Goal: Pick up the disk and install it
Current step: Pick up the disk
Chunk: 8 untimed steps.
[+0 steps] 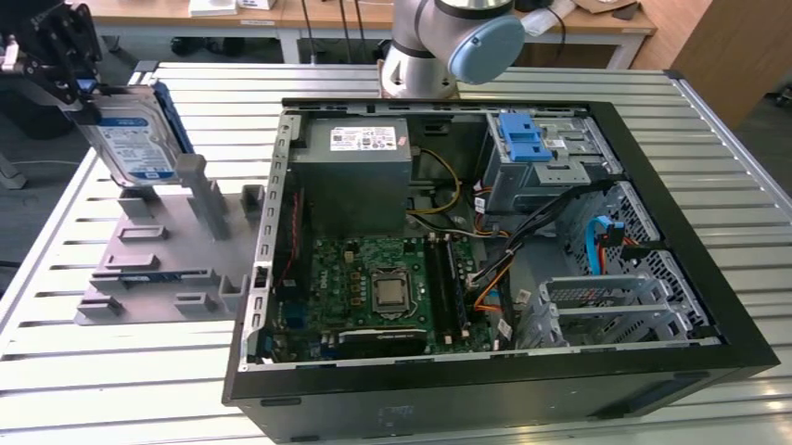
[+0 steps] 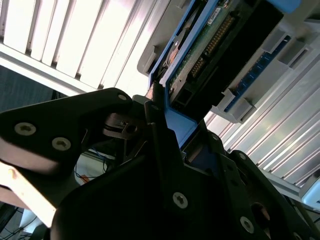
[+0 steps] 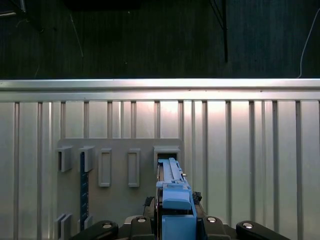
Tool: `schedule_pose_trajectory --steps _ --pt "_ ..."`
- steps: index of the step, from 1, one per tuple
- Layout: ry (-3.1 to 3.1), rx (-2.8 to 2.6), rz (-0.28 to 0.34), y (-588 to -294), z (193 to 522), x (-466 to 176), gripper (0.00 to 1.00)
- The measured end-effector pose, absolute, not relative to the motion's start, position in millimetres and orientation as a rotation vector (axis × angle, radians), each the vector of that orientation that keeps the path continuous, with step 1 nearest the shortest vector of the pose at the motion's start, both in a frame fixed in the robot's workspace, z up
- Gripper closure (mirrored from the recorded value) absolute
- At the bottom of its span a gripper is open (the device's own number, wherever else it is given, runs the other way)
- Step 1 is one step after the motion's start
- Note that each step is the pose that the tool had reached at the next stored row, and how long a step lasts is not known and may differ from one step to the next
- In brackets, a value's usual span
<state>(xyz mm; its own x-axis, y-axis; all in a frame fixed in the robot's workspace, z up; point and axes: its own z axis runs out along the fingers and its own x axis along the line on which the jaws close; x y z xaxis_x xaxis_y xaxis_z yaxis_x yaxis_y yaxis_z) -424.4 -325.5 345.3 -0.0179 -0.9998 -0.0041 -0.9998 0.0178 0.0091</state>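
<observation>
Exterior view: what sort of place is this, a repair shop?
More likely a robotics lab or test bench. An open computer case lies on a slatted metal table, a robot arm stands behind it, and its gripper grips the disk at a grey fixture; office desks stand beyond.

This looks like a robotics lab or a technical workshop. A robot arm [image 1: 436, 42] stands at the far edge of a table [image 1: 124, 389] made of aluminium slats. On the table are an open desktop computer case [image 1: 693, 315], its boards and cables bare, and a grey plastic fixture [image 1: 161, 269] with slots. Behind are wooden desks [image 1: 310, 14] and a dark floor [image 3: 150, 40].
</observation>
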Motion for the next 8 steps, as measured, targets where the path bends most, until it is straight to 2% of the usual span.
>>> schedule_pose_trajectory --steps 8 --pt "-2.239 2.199 -0.015 -325.5 348.2 -424.3 0.64"
